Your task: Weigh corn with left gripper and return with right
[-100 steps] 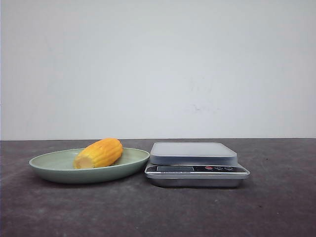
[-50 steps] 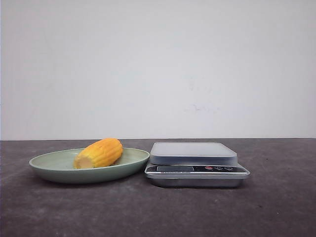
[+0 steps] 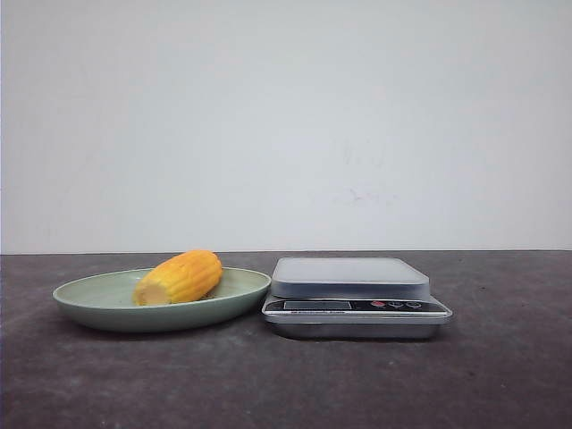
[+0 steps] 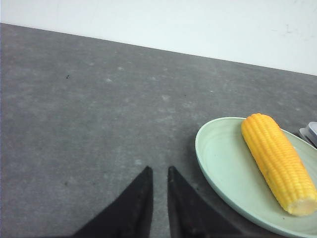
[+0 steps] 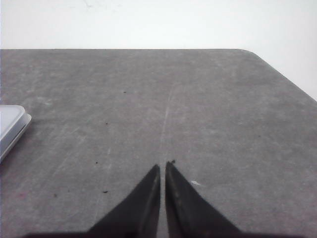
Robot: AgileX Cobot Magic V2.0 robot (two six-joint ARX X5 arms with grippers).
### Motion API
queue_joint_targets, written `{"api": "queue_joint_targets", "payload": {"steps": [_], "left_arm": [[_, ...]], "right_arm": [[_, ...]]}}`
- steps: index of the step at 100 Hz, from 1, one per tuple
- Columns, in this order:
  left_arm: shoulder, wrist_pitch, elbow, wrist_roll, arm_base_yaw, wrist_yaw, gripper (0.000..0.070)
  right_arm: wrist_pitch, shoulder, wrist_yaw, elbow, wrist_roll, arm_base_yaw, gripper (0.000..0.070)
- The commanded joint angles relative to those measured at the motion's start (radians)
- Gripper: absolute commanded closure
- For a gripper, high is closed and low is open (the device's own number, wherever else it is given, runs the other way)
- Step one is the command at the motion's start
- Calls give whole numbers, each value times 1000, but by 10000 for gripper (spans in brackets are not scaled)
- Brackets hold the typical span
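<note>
The corn (image 3: 179,277), a short yellow-orange cob with a paler cut end, lies on the green plate (image 3: 98,304) left of the silver scale (image 3: 353,295). In the left wrist view the corn (image 4: 277,161) rests on the plate (image 4: 218,158) to the side of my left gripper (image 4: 158,169). That gripper is shut and empty over bare table, apart from the plate. My right gripper (image 5: 163,165) is shut and empty over bare table, with a corner of the scale (image 5: 10,126) off to the side. Neither gripper shows in the front view.
The dark grey table (image 3: 500,375) runs back to a white wall. The table's far corner and edge (image 5: 257,57) show in the right wrist view.
</note>
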Motion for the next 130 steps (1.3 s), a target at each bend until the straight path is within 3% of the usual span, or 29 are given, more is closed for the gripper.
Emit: {"api": "queue_joint_targets", "payload": {"steps": [1,61,72,98,112,119,130], "left_arm": [[-2,-5,-18,9,-3,2,684],[-2,-3,-18,8,-3,2,684],[-2,-4,-18,-74,-3,8,684],[-2,-4,-18,-80,-3,9,683],[-2,0,-17,-163,-3,22,684],[-2,19,-17,-170,-3,21,684],[-2,48,-12,-205,-3,34,687]], "right_arm": [[12,-2,-2,-5,-10,-3,688],[11,-2,-2,-5,-10,-3,689],[12,-2,-2,-5,-10,-3,689],[82,-2,-26,-5,31,-1,688],[158,-2,-30,-5,34,0,689],[198,-2,-49,-3,97,0,688],[220,-2,-168,6,199,0,689]]}}
